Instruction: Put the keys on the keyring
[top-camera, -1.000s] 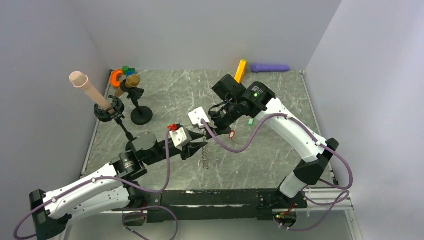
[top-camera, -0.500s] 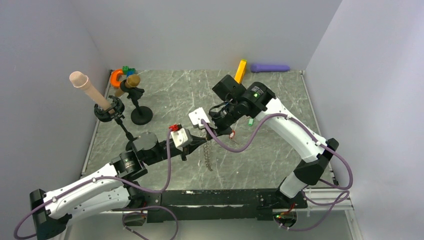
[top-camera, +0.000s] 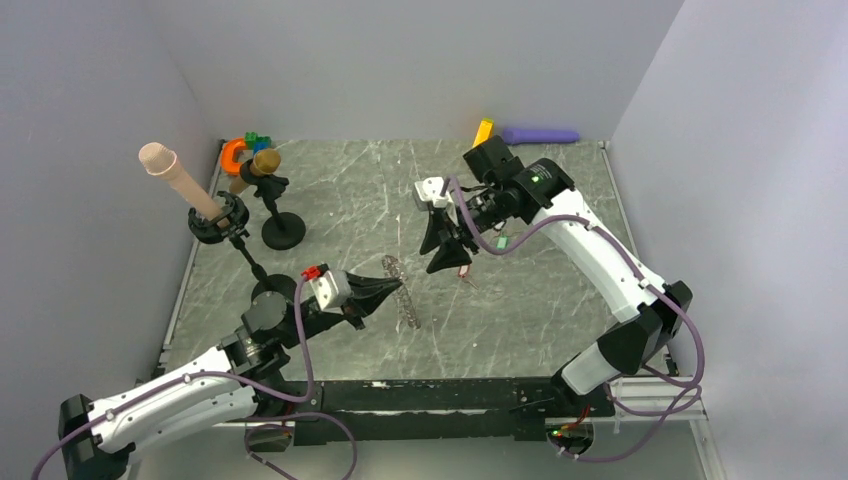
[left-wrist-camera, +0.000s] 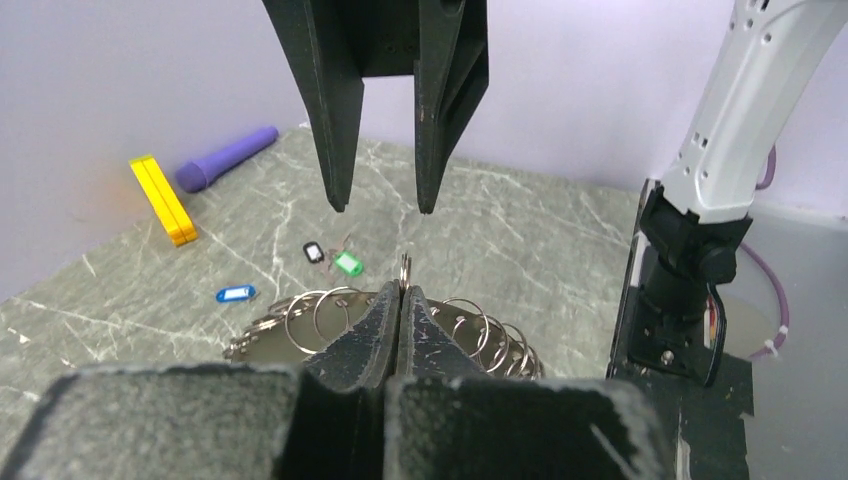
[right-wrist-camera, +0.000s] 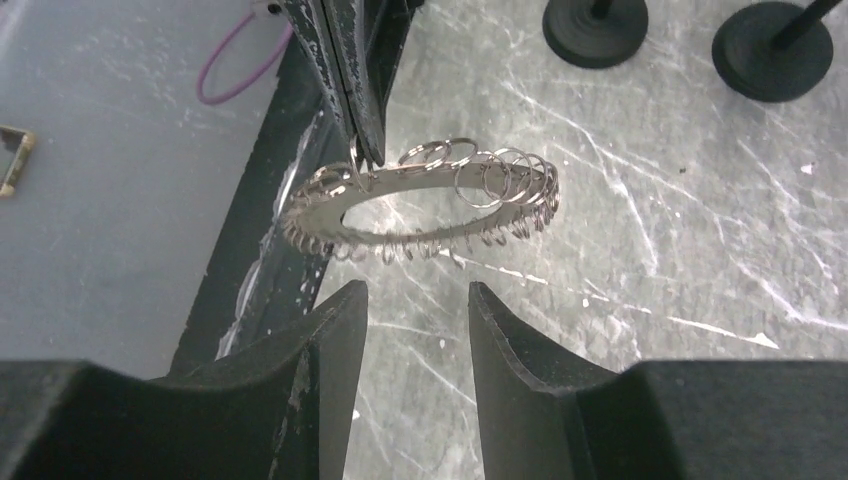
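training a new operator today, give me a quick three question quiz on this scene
1. True or false: the right gripper holds a key.
2. What is the left gripper shut on? A the keyring; B the orange block; C the purple cylinder.
3. Fill in: in the left wrist view, the keys lying on the table are green, black and ____.

Key
1. False: the right gripper's fingers are open and empty.
2. A
3. blue: the blue key lies nearest the camera.
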